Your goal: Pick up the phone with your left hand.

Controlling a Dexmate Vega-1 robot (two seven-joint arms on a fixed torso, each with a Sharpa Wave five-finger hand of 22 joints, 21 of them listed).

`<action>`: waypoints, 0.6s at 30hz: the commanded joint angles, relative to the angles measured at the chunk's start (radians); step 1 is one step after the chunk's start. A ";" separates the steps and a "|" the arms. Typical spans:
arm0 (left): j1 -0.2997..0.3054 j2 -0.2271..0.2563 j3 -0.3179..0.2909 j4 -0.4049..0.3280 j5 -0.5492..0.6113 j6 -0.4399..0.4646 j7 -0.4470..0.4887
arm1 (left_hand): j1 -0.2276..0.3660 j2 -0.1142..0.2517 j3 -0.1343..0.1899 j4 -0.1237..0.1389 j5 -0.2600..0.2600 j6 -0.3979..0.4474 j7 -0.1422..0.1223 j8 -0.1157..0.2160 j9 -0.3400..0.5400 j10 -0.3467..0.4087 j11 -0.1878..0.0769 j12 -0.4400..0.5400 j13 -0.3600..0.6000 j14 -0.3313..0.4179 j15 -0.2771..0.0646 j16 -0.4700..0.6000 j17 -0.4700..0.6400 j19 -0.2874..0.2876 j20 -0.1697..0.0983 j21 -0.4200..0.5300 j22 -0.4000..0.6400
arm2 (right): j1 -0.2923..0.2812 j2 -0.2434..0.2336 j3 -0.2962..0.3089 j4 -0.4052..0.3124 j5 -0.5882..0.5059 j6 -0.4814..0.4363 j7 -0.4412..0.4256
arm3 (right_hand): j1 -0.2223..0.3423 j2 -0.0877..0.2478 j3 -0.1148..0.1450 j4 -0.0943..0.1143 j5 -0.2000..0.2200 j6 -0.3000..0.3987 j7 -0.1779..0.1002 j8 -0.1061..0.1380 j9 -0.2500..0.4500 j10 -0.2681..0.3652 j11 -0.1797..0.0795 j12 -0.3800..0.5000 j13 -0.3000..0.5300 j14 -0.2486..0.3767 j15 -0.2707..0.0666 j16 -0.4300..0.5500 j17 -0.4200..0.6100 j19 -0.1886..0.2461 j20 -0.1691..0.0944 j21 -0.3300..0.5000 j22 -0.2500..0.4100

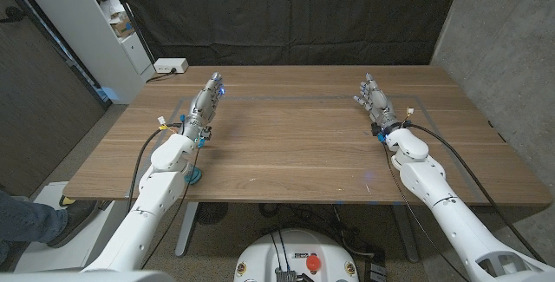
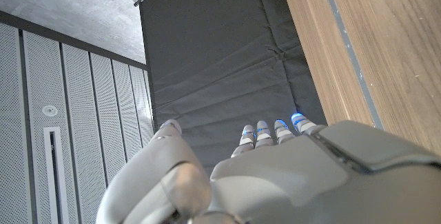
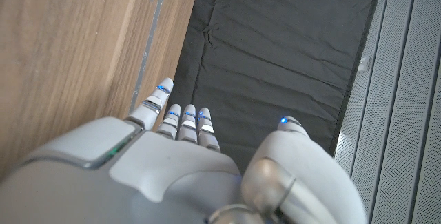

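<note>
Near edge, 7 o'clock: a person's leg (image 1: 26, 217) in jeans and a dark shoe, on the floor beside the table (image 1: 295, 156). Small teal object (image 1: 192, 175) at the near table edge, just beside my left forearm.

Left hand (image 1: 206, 107): over the table at 10 o'clock from centre, fingers straight and pointing to 12–1 o'clock, thumb apart. It holds nothing. The left wrist view shows the same: palm side of the hand (image 2: 289, 179), fingertips (image 2: 299, 120) lit blue, nothing between the fingers and the thumb (image 2: 169, 129). Table (image 2: 386, 45) alongside.

Right hand (image 1: 375, 104): at 2 o'clock from centre, fingers stretched out toward 11 o'clock, also holding nothing. In the right wrist view the hand (image 3: 172, 176) is extended, thumb out to one side, over the wood (image 3: 69, 45).

Phone: can't tell where it is.

Between the hands: thin taped outline (image 1: 312, 98) on the tabletop, running along the far edge.

Far: white box (image 1: 170, 66) at 11 o'clock, at the table's far corner. Shelf (image 1: 104, 22) behind it. Black curtain (image 1: 295, 13) at 12 o'clock, and it shows past the fingertips in both wrist views (image 2: 227, 58) (image 3: 275, 45).
</note>
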 commanded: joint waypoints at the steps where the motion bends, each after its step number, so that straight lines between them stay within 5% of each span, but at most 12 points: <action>1: 0.033 0.006 -0.016 -0.029 -0.011 -0.027 -0.018 | 0.005 0.011 0.003 -0.008 -0.003 0.007 0.000 0.007 0.003 0.003 0.000 0.004 0.000 -0.008 -0.002 0.004 0.003 -0.043 0.007 -0.001 0.004 | -0.016 -0.001 0.002 -0.008 0.002 0.011 -0.009 | -0.002 0.006 0.002 -0.006 0.005 0.009 -0.005 0.006 0.001 -0.001 0.001 0.003 -0.002 -0.002 0.000 0.002 0.001 0.002 0.002 -0.004 0.004; 18: 0.071 0.020 -0.044 -0.052 -0.019 -0.055 -0.036 | 0.007 0.014 0.003 -0.013 -0.006 0.016 0.000 0.008 0.003 0.010 0.000 0.006 -0.006 -0.002 -0.001 0.004 0.003 -0.039 0.008 -0.005 0.005 | -0.033 -0.002 0.008 -0.032 0.000 0.023 -0.031 | -0.003 0.010 -0.002 -0.008 0.009 0.027 -0.013 0.012 -0.006 -0.013 -0.021 0.001 -0.015 0.001 -0.011 0.004 -0.010 0.003 0.001 -0.014 0.005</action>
